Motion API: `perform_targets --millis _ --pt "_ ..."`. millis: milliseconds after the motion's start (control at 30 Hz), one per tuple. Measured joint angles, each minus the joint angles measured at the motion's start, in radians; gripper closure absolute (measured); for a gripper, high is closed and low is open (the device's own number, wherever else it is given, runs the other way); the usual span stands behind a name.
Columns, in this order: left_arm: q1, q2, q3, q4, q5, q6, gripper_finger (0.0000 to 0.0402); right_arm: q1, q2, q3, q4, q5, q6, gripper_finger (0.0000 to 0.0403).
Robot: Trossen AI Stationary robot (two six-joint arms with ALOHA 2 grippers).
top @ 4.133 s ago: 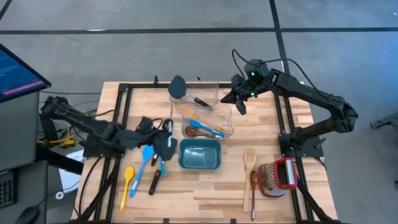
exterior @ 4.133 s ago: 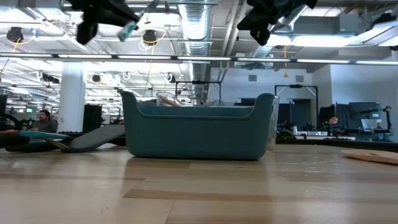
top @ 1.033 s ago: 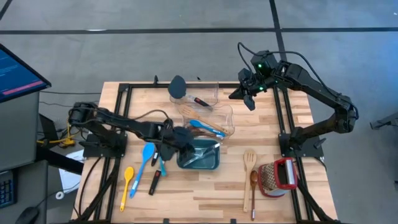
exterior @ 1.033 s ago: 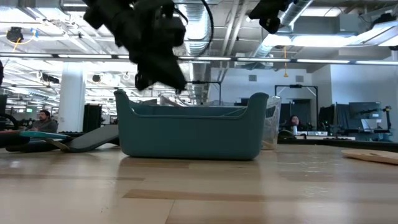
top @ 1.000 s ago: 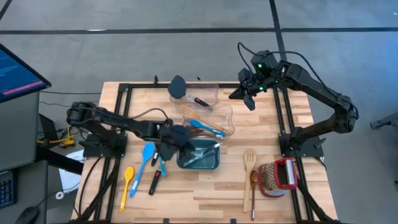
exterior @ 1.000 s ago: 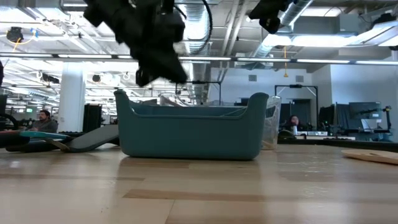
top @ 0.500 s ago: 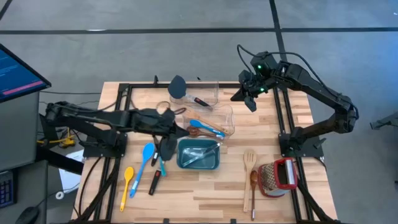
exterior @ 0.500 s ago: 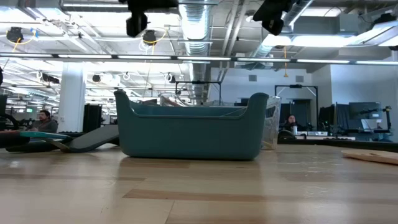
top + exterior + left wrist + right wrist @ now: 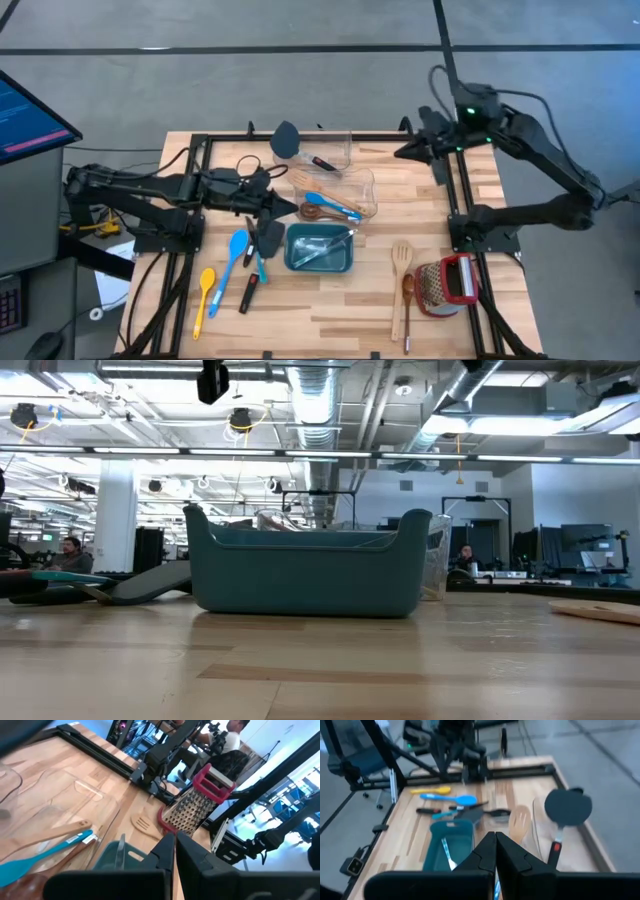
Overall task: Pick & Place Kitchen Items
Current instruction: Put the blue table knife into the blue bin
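Observation:
My left gripper [image 9: 290, 205] hangs shut with nothing in it, above the table just left of the clear container [image 9: 335, 185]; it also shows at the top of the low view [image 9: 213, 380]. My right gripper [image 9: 432, 160] is shut and bare, high over the far right of the table. A teal bin [image 9: 320, 250] holds one slim utensil [image 9: 447, 851]. The clear container holds a blue spoon [image 9: 40, 857] and wooden utensils; a second one behind it holds a black spatula. A blue spoon [image 9: 236, 255], a yellow spoon [image 9: 203, 292] and a black spatula [image 9: 268, 238] lie flat left of the bin.
A pale slotted wooden spatula [image 9: 401, 262] and a brown wooden spoon [image 9: 407, 298] lie near the front right, next to a red-handled grater [image 9: 445, 285]. Black frame rails [image 9: 195, 200] run along the table's left and right sides. A monitor [image 9: 30, 115] stands off the left edge.
My left gripper has risen from just over the teal bin's left end and drawn back toward the table's left edge, tipping up toward level. My right gripper has moved toward the table's right edge. The utensil in the bin has stayed where it lay.

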Motion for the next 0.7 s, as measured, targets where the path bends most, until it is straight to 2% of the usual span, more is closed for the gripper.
perform_targets --millis 400,700 --pt "0.0 -0.001 0.0 0.003 0.0 0.003 0.0399 0.0 -0.346 -0.387 0.346 0.005 0.207 0.0403" --pt "0.0 -0.001 0.0 0.003 0.0 0.003 0.0399 0.0 -0.537 -0.559 0.449 0.159 0.264 0.0403"
